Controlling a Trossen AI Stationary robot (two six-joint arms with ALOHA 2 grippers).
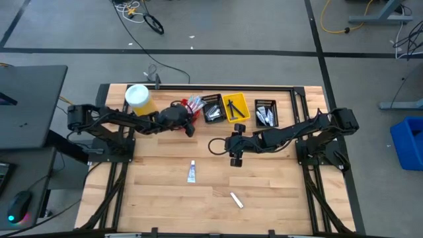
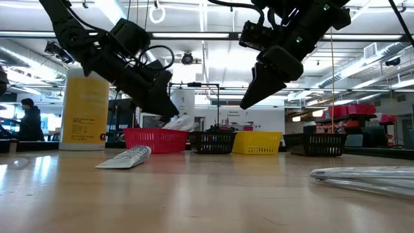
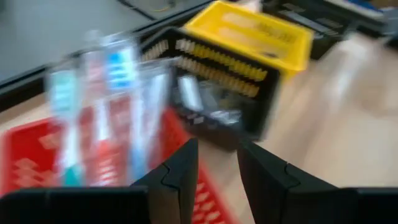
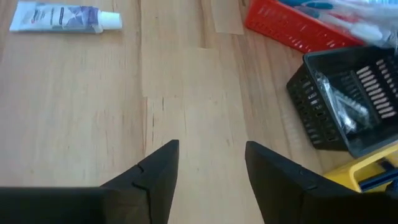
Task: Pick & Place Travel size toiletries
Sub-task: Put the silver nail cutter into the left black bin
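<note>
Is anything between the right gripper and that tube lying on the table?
Nothing visible. The right gripper, open, hangs above bare wood; the tube lies apart on the table, with clear boards between. The left gripper is off by the red bin.

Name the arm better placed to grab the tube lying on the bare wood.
Right. The right gripper hangs open near the tube; the left gripper is by the red bin.

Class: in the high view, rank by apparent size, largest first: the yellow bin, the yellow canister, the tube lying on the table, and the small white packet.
1. yellow bin and yellow canister: too alike to rank
2. tube
3. white packet
</note>
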